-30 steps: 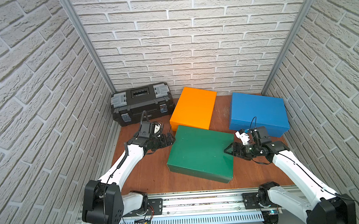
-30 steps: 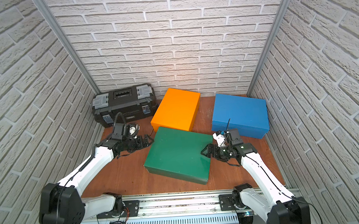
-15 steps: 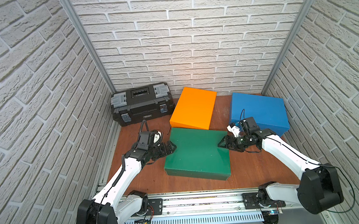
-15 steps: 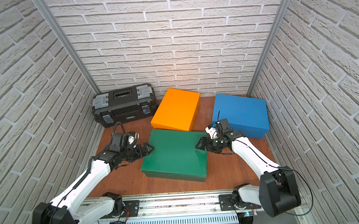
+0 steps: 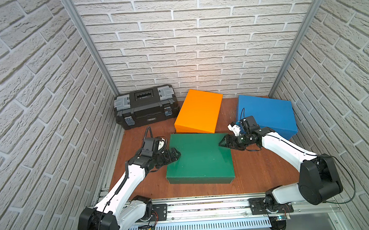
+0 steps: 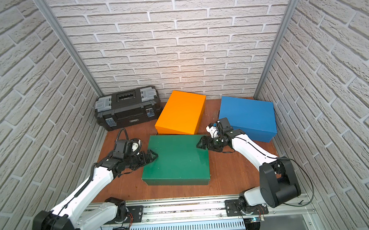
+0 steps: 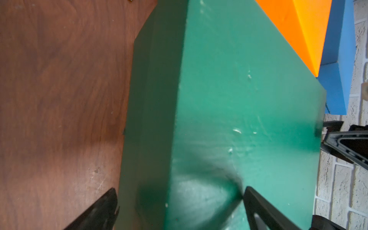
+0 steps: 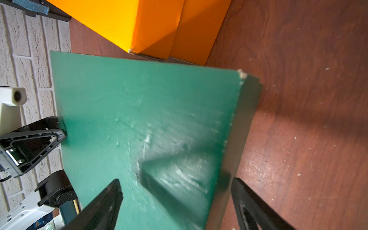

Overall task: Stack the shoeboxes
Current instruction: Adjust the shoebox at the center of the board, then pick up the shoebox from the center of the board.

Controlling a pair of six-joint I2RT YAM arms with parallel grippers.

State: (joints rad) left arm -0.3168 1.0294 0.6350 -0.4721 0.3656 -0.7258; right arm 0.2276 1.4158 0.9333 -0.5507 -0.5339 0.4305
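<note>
Status: green shoebox (image 5: 201,158) lies mid-surface (image 5: 261,176), long edges roughly parallel to the front rail. In both top views it looks flat on the wood. Orange shoebox (image 5: 198,110) is right behind it, turned at an angle, its near end just beside green's far long edge; can't tell if they touch. Blue shoebox (image 5: 265,112) sits back right by the side wall, apart from green. Black toolbox (image 5: 145,107) is back left, against the rear wall. All three shoeboxes are on the surface, none stacked.

Left claw (image 5: 177,154) is at green's left short end, about mid-edge. In the left wrist view its fingers are spread wide: one over green's top, the other out over bare wood past a side wall, box edge between them. Open, not clamped.

Right claw (image 5: 221,143) is at green's right short end, toward the far corner. The right wrist view shows the same layout: one finger over the top, one out over the wood, jaws wide open. That view also shows a left-claw fingertip meeting the top's opposite edge. Can't tell whether any finger actually presses the cardboard.

Green's top is scuffed, with one corner chipped pale.
</note>
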